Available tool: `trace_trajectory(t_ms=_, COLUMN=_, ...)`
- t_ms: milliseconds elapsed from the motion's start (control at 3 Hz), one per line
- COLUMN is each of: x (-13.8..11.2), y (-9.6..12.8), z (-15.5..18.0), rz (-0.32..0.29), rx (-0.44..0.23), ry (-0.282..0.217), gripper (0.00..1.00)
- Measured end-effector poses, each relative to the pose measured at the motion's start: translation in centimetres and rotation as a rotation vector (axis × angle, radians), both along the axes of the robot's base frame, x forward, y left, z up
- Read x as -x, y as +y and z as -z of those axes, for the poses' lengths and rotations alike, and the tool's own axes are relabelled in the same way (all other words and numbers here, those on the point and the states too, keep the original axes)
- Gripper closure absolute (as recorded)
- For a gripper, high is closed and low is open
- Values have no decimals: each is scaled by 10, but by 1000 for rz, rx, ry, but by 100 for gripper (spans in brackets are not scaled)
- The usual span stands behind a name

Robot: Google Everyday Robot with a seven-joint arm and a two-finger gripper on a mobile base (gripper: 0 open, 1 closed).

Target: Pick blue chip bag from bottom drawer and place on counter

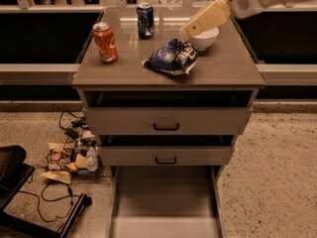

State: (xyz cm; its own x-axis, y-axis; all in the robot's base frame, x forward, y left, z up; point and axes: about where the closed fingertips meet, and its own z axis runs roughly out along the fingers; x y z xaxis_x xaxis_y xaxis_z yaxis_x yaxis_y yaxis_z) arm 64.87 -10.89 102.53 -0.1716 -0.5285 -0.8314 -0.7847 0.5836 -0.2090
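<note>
Glossy grey-brown counter (pixel 223 68) up top, and the long grey-beige bottom drawer (pixel 166 202) stands pulled out below that counter. At the counter's middle lies the crinkly dark-blue chip bag (pixel 171 57): white lettering, white edge, plump and rumpled, long axis slanting front-left to back-right. The tan gripper (pixel 205 19) hovers over the counter's back right, clear of the bag. Parted or closed, I cannot tell.

I see the smooth grey-brown counter (pixel 225 69) shining glossy, with light streaks at twelve o'clock. The crinkly dark blue chip bag (pixel 171 57) at its middle glints like foil. The red metal soda can (pixel 105 42) at ten o'clock gleams. My gripper (pixel 200 23), cream and matt like plastic, hangs at one o'clock over a smooth white bowl (pixel 207 38). The long grey-beige bottom drawer (pixel 163 197) looks matt, and the speckled beige floor (pixel 277 157) looks rough.
</note>
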Motion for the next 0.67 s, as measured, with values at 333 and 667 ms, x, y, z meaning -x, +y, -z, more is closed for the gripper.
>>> trace_trajectory(t_ms=333, x=48, y=-55, z=-20, rz=87, rx=91, ry=-21, gripper=0)
trace_trajectory(t_ms=667, x=97, y=-105, z=-30, rz=273, rx=89, ry=-41, gripper=0)
